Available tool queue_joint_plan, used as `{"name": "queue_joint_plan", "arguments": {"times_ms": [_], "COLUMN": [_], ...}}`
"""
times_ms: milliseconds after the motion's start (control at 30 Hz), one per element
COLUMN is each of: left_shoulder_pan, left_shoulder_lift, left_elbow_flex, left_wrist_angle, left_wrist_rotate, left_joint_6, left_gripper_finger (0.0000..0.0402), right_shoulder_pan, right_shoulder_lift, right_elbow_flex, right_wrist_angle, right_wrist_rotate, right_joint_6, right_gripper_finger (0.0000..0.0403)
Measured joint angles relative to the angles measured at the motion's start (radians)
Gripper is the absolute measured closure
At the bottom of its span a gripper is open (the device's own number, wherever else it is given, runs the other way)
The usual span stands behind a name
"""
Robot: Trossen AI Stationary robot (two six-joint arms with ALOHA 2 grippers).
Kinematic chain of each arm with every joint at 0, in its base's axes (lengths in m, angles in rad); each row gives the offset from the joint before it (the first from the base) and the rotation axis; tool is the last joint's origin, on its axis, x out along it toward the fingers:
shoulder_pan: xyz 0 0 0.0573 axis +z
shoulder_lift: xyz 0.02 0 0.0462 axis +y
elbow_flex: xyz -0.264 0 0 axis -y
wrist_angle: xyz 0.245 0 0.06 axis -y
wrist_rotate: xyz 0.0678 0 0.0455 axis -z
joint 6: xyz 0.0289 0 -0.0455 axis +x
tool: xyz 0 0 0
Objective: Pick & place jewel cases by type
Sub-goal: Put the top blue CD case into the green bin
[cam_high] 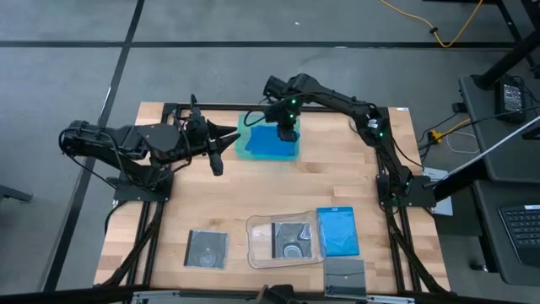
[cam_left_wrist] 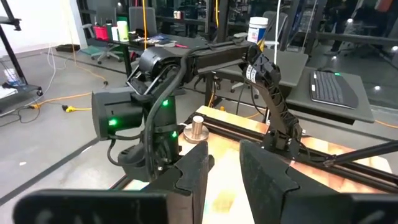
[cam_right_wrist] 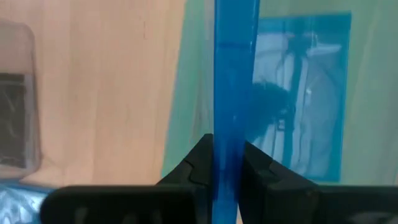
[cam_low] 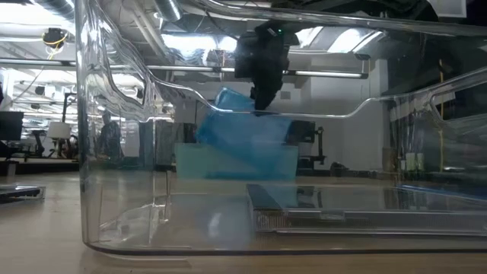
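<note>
Wooden table (cam_high: 253, 198) on a grey floor, desks and a keyboard off to one side. Right arm reaches across the far half of the table; right gripper (cam_high: 287, 128) hangs over the teal tray (cam_high: 242, 145) near the far edge. Its jaws are closed tight on the edge of a blue jewel case (cam_right_wrist: 231, 99), held edge-on between the two dark fingers (cam_right_wrist: 198, 163) in the right wrist view. Low view shows that case tilted, lower part down inside the teal tray, gripper pinching its upper edge. A second blue jewel case (cam_right_wrist: 311, 93) lies flat in the tray beneath it. Left arm waits over the left side of the table; left gripper (cam_high: 226, 138) points toward the teal tray, just beside its left side, jaws parted a little with nothing between them. Near edge of the table: clear tray (cam_high: 257, 253) with one grey square case (cam_high: 293, 240) lying inside. Third blue case (cam_high: 338, 230) flat on the wood, touching or just beside the clear tray's right side. Another grey square case (cam_high: 207, 249) flat on the wood left of the clear tray, apart from it. Third grey case (cam_high: 344, 277) at the near edge, below the blue one.
</note>
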Motion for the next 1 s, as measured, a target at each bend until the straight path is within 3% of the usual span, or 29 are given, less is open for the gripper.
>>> {"name": "queue_joint_plan", "arguments": {"times_ms": [467,1000], "left_shoulder_pan": [0.0,0.0], "left_shoulder_lift": [0.0,0.0], "left_elbow_flex": [0.0,0.0], "left_wrist_angle": [-0.003,-0.003], "left_wrist_rotate": [0.001,0.004], "left_joint_6": [0.0,-0.027], "left_gripper_finger": [0.0319,0.032], "right_shoulder_pan": [-0.019,-0.02], "right_shoulder_lift": [-0.002,0.042], "right_elbow_flex": [0.023,0.016], "right_wrist_angle": [-0.078,-0.024], "right_wrist_rotate": [0.033,0.05], "right_joint_6": [-0.073,-0.149], "right_gripper_finger": [0.036,0.0357]}}
